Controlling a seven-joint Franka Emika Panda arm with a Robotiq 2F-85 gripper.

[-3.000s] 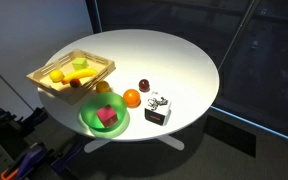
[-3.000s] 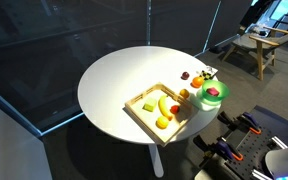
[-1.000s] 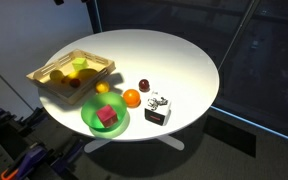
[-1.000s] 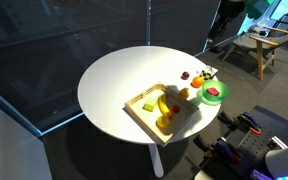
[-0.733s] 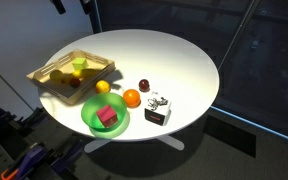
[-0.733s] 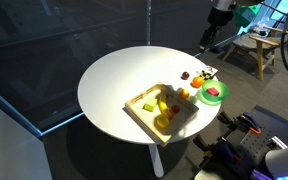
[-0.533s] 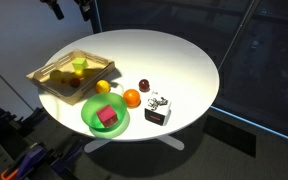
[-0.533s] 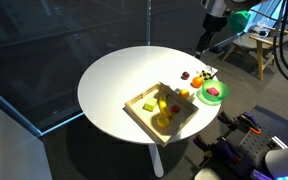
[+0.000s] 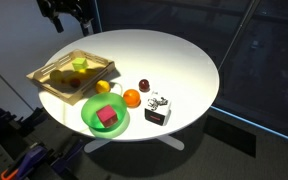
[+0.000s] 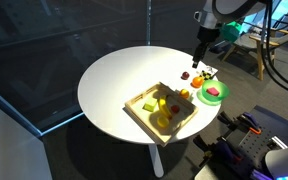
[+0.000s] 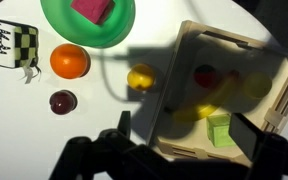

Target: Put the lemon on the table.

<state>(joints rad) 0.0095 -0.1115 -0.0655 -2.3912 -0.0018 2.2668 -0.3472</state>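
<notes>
The large round white tabletop (image 9: 174, 55) has plenty of bare surface, so finding room to set something down is not the worry. The risk sits with the shallow wooden tray (image 9: 46, 86) lying close to the tabletop's edge. Its raised walls could catch a fingertip on the way down, shoving or tipping the whole tray.

The black pincer (image 9: 69, 21) hangs well above the tabletop on the tray's side, jaws spread wide with nothing between them. Its shadow falls across the tray and dims the contents in the wrist view.

That matters because the small smooth yellow lemon (image 11: 255, 86) lies inside the tray. It is crowded by a long yellow banana-like piece (image 11: 208, 111), a green cube (image 11: 219, 131) and a dark red piece (image 11: 206, 75). A loose aim could close on the wrong piece or pinch two at once.

Another round yellow fruit (image 11: 141, 78) already lies on the tabletop just beside the tray wall, and could easily be mistaken for the target. The lemon's round, slick skin may also slip out of an off-centre squeeze and roll away.
</notes>
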